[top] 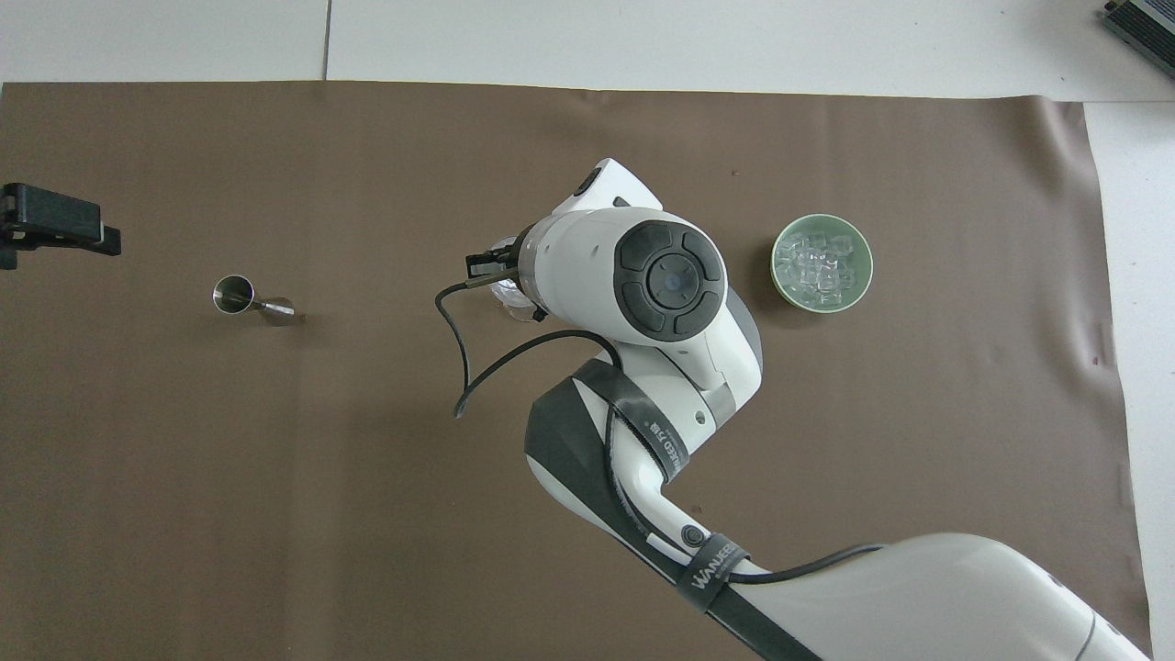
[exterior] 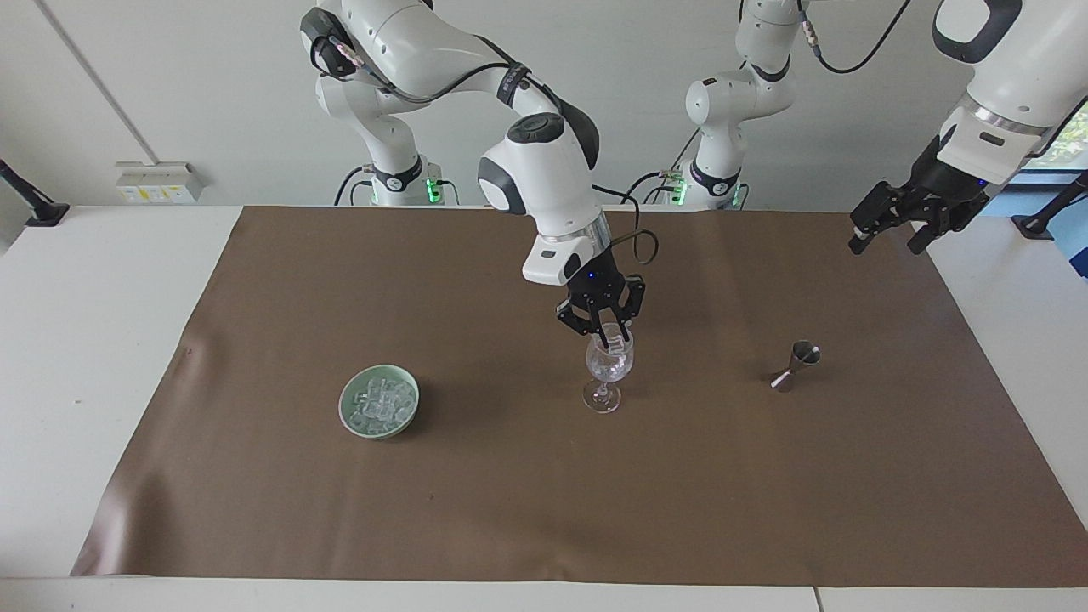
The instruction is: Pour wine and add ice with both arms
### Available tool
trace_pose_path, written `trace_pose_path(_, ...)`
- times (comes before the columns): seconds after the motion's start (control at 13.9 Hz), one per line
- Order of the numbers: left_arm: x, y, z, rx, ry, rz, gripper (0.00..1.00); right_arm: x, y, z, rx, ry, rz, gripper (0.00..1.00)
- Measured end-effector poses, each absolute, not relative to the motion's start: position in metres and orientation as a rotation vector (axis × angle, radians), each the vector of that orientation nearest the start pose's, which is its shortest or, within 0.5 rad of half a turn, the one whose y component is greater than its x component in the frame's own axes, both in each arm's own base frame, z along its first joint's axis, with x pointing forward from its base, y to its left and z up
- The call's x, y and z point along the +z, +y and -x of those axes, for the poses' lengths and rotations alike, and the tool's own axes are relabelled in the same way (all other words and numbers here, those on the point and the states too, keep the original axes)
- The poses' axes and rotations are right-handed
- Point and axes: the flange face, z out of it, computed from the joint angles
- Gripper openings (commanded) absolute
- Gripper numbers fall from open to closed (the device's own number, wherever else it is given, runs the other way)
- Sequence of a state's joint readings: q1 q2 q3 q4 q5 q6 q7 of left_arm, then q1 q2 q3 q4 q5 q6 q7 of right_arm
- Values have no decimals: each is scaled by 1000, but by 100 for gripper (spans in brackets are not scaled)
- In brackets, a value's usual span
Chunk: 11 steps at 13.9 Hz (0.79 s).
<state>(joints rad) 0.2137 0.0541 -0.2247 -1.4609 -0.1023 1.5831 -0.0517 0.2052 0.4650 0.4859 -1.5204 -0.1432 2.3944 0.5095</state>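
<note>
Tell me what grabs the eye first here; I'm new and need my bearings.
The right gripper hangs right over the mouth of a wine glass standing mid-mat with ice already in its bowl. Toward the right arm's end sits a green bowl heaped with ice; toward the left arm's end stands a small metal jigger. The left gripper hangs open, high over the mat's corner.
</note>
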Motion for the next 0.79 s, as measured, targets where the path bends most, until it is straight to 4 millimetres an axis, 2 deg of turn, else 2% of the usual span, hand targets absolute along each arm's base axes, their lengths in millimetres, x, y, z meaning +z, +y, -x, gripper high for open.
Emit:
trace_pose_path(0.5,649,-13,-573,-109,-59,3255,100,471,408,-592,-487,-233,2763,33)
trace_pose_path(0.72,653,-15,-570,-119,-57,3249,100,489,406,-591,-526,-231,2749,34)
trace_pose_path(0.79,656,-15,-568,-126,-55,3248,100,499,405,-589,-545,-228,2742,37)
